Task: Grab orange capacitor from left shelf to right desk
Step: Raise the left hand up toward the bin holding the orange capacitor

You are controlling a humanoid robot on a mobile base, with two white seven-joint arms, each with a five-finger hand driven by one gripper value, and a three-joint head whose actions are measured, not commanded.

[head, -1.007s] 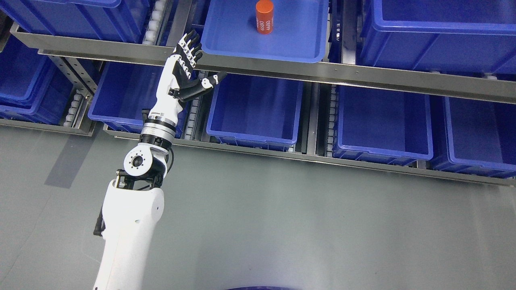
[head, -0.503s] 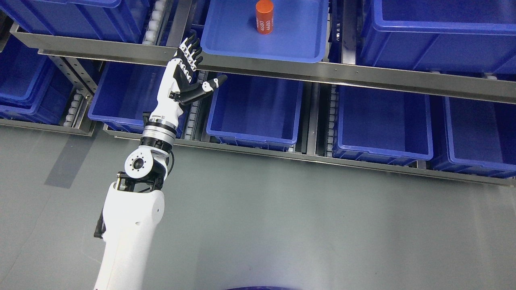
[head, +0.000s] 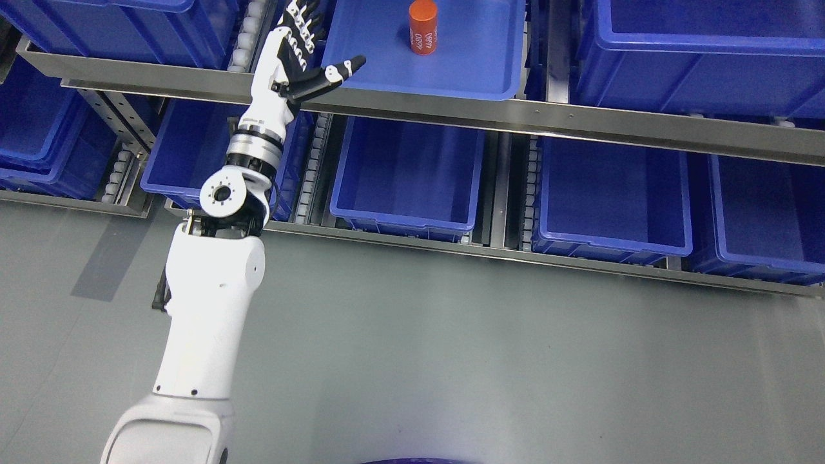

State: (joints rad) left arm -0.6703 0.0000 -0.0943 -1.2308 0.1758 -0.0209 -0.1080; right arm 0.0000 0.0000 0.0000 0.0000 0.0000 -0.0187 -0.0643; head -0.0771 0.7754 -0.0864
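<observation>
An orange capacitor (head: 423, 27) with white print stands upright in a shallow blue tray (head: 477, 64) on the upper shelf, near the top of the head view. My left hand (head: 309, 42) is raised at the tray's left front corner, fingers spread and thumb pointing right over the tray's rim. It holds nothing. The capacitor is well to the right of the hand, apart from it. The white left arm (head: 206, 303) rises from the lower left. The right arm does not show.
A steel shelf rail (head: 580, 122) runs across below the tray. Deep blue bins (head: 412, 174) fill the lower shelf, and a big blue bin (head: 702, 51) sits at upper right. Grey floor (head: 483, 361) lies in front of the shelving.
The left arm has stretched up and forward. The hand has risen from below the shelf rail to the tray's left front corner, still spread. The capacitor has not moved.
</observation>
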